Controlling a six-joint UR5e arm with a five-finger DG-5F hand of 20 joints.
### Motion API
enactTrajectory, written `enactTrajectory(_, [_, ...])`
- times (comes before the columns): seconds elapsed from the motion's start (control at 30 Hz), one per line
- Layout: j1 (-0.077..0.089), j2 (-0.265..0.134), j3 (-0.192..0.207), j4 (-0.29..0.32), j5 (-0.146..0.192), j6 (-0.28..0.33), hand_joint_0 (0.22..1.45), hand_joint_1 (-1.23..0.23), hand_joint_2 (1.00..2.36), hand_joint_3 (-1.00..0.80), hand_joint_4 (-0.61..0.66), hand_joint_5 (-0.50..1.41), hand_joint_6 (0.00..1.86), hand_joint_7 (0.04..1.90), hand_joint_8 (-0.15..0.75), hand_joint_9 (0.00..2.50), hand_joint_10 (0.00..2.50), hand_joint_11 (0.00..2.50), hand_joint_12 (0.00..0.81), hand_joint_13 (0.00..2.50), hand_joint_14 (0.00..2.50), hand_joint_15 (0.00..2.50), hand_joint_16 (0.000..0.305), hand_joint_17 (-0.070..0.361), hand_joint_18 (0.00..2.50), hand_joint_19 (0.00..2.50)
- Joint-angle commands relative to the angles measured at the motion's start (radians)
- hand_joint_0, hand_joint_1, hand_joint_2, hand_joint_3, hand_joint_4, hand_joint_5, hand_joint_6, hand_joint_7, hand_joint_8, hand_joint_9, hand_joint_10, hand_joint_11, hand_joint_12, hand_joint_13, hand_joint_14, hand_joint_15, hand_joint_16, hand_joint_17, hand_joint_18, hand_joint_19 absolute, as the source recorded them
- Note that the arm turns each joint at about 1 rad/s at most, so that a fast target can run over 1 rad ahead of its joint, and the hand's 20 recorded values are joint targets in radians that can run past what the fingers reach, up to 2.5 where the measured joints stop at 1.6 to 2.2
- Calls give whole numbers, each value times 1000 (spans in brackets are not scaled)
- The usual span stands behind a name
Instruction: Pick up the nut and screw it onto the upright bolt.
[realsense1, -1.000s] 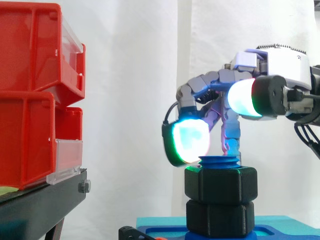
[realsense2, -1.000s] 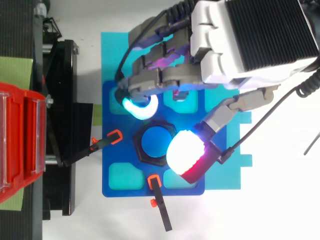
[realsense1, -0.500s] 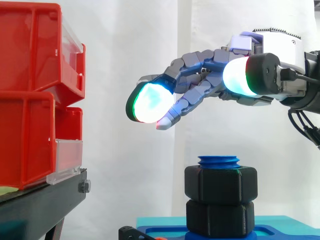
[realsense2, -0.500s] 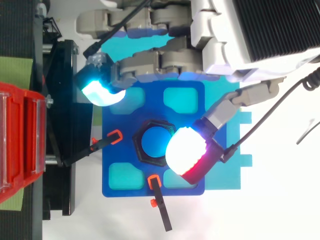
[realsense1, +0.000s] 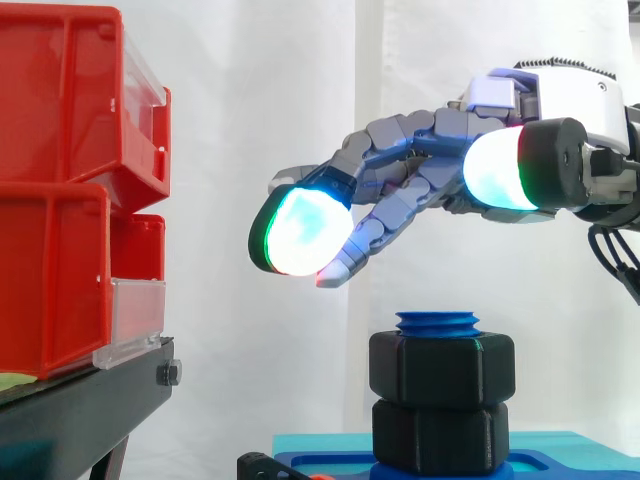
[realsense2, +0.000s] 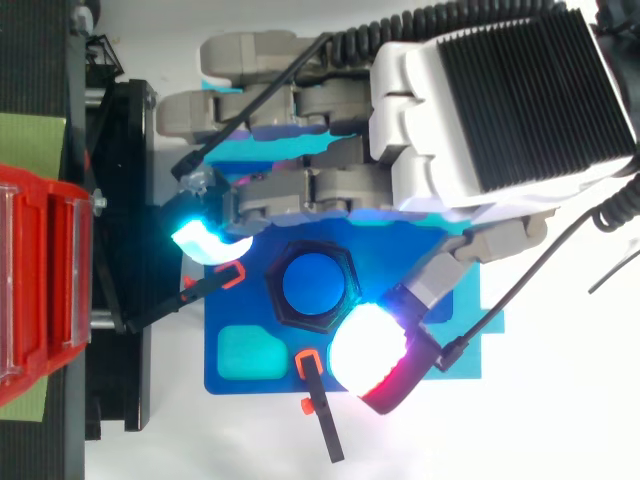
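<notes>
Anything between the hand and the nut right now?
Nothing visible. The hand is open above the nut, with bare air between its pads and the nut's top. The nut sits on the blue bolt, whose tip sticks out above it.

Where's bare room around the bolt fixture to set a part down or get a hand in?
Free: white table right of the lower clamp, below the blue base; the teal pocket at its corner. Crowded: the hand hangs above bolt and nut; a second clamp and the black stand block the left.
</notes>
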Motion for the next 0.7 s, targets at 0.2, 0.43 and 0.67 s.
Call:
enactTrajectory(0.2, [19,0,-25,11,17,4,475,-338,1000,-500,196,-124,502,655,213,710,0,0,299,117,0,0,37,84,0,0])
enactTrajectory(0.43, [19,-2,-28,-6,17,6,477,-338,1000,-500,196,-123,502,665,217,726,0,0,303,148,0,0,38,85,0,0])
enactTrajectory(0.67, [19,0,-62,34,17,12,466,-212,1000,-500,200,-122,502,677,227,717,0,0,315,147,0,0,40,89,0,0])
